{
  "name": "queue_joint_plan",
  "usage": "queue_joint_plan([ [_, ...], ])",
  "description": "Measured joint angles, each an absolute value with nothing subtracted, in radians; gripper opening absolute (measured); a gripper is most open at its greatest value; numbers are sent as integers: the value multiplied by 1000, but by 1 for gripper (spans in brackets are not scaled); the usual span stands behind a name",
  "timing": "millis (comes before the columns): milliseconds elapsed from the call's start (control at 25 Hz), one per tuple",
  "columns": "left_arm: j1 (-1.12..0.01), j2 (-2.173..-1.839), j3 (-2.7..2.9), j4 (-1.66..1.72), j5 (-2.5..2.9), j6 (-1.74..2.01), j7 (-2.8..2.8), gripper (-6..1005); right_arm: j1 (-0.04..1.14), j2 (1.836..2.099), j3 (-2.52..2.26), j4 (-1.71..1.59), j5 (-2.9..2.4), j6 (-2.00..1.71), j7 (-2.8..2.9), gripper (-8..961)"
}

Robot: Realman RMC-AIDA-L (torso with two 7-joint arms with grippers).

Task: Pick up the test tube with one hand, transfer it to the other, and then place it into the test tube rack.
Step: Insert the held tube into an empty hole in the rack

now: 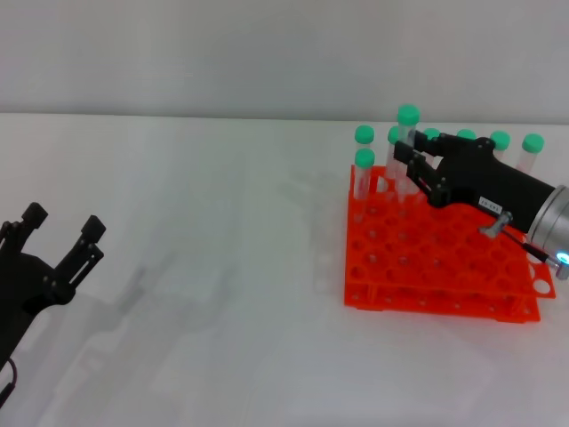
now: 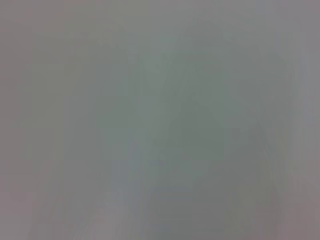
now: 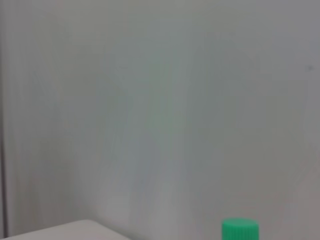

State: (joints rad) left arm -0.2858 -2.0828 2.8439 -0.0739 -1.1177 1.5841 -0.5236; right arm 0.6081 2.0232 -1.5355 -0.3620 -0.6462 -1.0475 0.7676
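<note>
Left gripper (image 1: 60, 229): parked well above the near-left part of the counter (image 1: 222, 294); fingers spread wide, nothing held between them.

Left wrist view: only a blank grey-white surface is shown, no object can be made out.

Test tube rack (image 1: 427, 276): orange-red, two tiers, set on the right side of the counter; the near rows of holes are seen unfilled.

Right gripper (image 1: 411, 156): reached in from the right edge, over the far rows of the rack; white label visible on its black body, silver wrist with a lit indicator behind it. Fingers are pressed onto the test tube just below the cap.

Test tube (image 1: 408, 133): pinched upright in the right gripper, above the far-left area of the rack; its green cap sits higher than the neighbouring caps. Whether its tip is already in a hole cannot be told.

Other tubes (image 1: 364, 169): green-capped, standing in the far rows of the rack, beside and behind the held tube.

Right wrist view: one green cap (image 3: 240, 230) is seen against a plain pale wall.
</note>
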Motion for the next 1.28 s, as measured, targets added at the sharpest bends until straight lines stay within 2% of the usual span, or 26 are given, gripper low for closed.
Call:
queue_joint_plan([
  [1280, -262, -2086, 2844, -5, -1110, 1547, -497, 855, 685, 2028, -1624, -356, -568, -891, 785, 202],
])
